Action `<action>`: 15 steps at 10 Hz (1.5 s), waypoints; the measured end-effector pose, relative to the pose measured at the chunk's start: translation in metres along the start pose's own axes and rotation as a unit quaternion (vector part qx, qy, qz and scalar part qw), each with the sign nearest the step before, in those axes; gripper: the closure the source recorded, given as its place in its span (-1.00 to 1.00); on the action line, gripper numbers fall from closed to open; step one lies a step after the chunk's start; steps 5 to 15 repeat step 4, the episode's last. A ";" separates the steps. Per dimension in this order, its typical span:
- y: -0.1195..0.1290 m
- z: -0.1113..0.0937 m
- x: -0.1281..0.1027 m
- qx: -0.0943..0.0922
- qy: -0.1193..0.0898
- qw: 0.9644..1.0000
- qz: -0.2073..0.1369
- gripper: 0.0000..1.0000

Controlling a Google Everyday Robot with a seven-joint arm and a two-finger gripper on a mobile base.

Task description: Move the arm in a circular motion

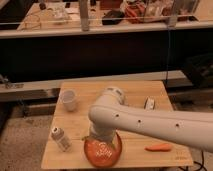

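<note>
The arm (pixel 150 125) is a thick cream-white tube with small dark dots. It reaches in from the right edge across the wooden table (pixel 130 90). Its rounded joint (pixel 107 107) bends downward at the table's middle. The gripper (pixel 100 141) at the tip hangs well above the back part of an orange plate (pixel 106 154) near the table's front edge. The arm's last segment mostly hides the gripper.
A white cup (pixel 68 100) stands at the table's back left. A small pale can (pixel 61 138) stands at the front left. An orange carrot (pixel 159 147) lies at the front right, and a small white object (pixel 149 103) sits behind the arm.
</note>
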 end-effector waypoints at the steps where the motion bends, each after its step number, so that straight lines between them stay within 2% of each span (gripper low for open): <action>1: -0.004 0.001 0.010 0.005 -0.007 1.000 0.006 -0.60; 4: 0.008 -0.002 0.026 0.024 -0.010 0.999 0.037 -0.60; 15: 0.008 -0.002 0.026 0.024 -0.010 0.999 0.037 -0.60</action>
